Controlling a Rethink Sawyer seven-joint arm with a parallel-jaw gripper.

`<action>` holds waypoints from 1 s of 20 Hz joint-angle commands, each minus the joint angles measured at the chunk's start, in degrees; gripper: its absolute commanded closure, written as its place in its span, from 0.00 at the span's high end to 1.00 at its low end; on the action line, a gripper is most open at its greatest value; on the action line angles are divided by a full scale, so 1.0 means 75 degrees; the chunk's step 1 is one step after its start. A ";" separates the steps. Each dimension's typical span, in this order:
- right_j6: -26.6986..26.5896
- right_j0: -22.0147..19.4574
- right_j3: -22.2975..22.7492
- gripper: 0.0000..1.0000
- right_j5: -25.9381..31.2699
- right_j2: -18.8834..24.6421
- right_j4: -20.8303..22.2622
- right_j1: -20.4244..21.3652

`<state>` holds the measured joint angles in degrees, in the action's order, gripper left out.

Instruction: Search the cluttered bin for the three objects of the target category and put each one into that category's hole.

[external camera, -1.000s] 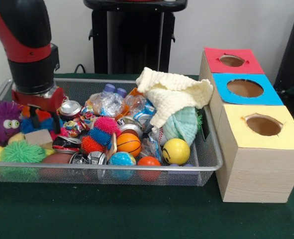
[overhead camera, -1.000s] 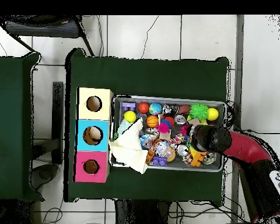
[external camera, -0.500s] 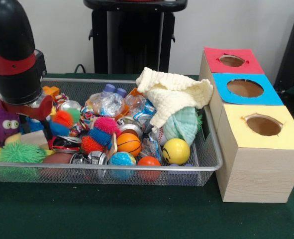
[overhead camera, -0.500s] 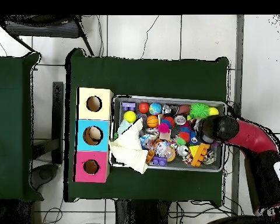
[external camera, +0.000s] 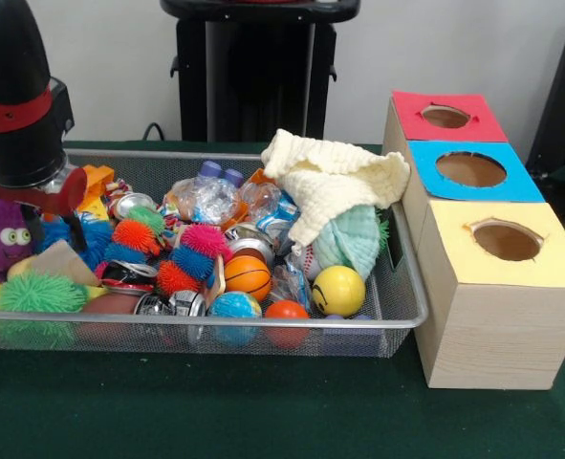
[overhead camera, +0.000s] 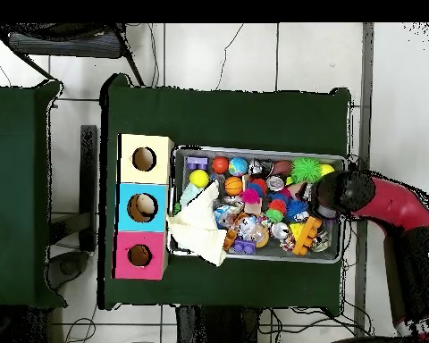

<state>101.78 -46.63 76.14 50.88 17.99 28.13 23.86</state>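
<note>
Against the near rim of the wire bin [external camera: 397, 330] sit the likely targets, the yellow ball [external camera: 338, 290], basketball [external camera: 248, 276] and orange ball [external camera: 285, 311], probably light, smooth, roll-prone, best pinched across the middle; farther back left, the gripper [external camera: 51, 229] hangs beside the spiky toys [external camera: 134, 234], claw state can't tell.

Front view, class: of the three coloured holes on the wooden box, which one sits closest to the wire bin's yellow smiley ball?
The yellow-topped hole, at the box's near end. The blue hole and red hole lie further back from the yellow smiley ball.
</note>
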 commanded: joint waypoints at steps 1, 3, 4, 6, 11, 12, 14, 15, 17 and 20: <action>-0.2365 0.0055 -0.0527 1.00 0.1081 0.0338 0.0510 0.0523; -0.2349 0.0068 -0.0551 1.00 0.1259 0.0356 0.0511 0.0569; -0.2345 0.0061 -0.0557 1.00 0.1339 0.0376 0.0506 0.0578; -0.2342 0.0051 -0.0569 1.00 0.1508 0.0421 0.0481 0.0618; -0.2204 0.0059 -0.0585 1.00 0.1527 0.0481 0.0472 0.0823; -0.2138 0.0041 -0.0602 1.00 0.1433 0.0507 0.0455 0.0767; -0.1970 0.0014 -0.0647 1.00 0.1260 0.0538 0.0411 0.0561; -0.1873 0.0002 -0.0724 1.00 0.1133 0.0578 0.0371 0.0396; -0.1567 -0.0096 -0.0538 1.00 0.0756 0.0608 0.0241 0.0203; -0.1142 -0.0184 -0.0298 1.00 0.0399 0.0631 0.0064 0.0002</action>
<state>101.78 -47.02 72.18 56.95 18.35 29.29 28.65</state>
